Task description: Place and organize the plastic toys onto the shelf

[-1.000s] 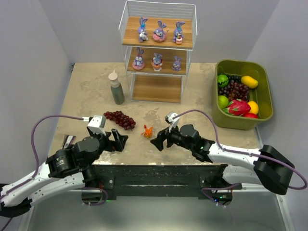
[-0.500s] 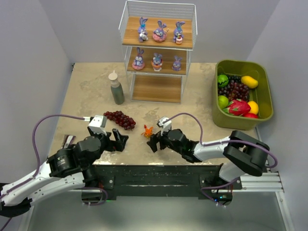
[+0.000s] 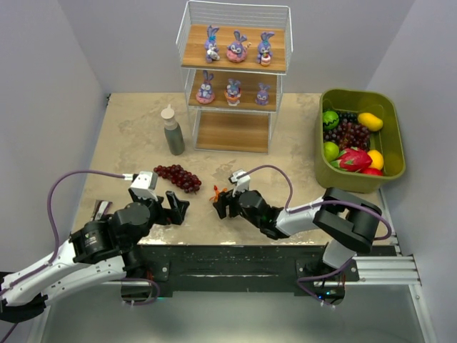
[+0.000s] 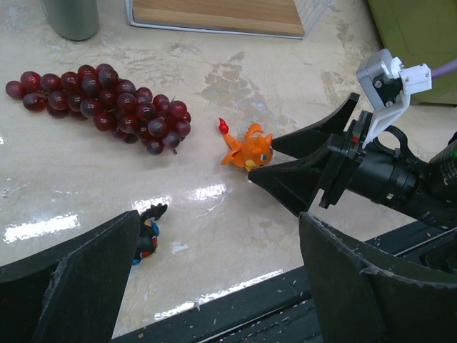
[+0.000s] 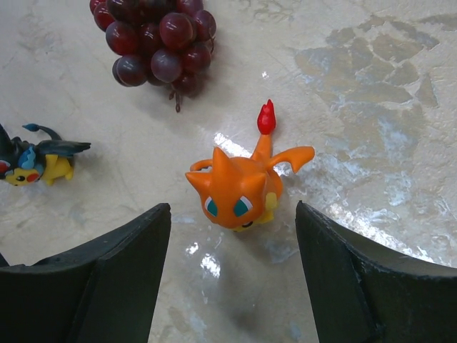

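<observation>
Right gripper [image 5: 232,214] has been advanced to straddle the orange creature [image 5: 235,189] at 4 o'clock of the grape bunch [image 5: 157,36], jaws narrowed but apart and not touching it, left gripper [image 4: 218,243] kept wide apart and empty, so a pick looks imminent, then the shelf [image 3: 232,132] at 12 o'clock.

Robot lab test cell. Plain grey partition walls [image 3: 50,86] box in the table [image 3: 128,136] on its left, far and right sides. Two white-and-black arms, left arm [image 3: 93,243] and right arm [image 3: 307,218], sit bolted to a dark plate [image 3: 235,259] along the near edge. Aluminium rail [image 3: 385,268] runs below the near right corner. Purple cables [image 3: 53,207] loop loose off the wrists. Staged props: wire shelf [image 3: 232,132] at the far edge with toy bunnies [image 3: 237,47], olive bin [image 3: 396,143] of glossy fruit at the right edge.
</observation>
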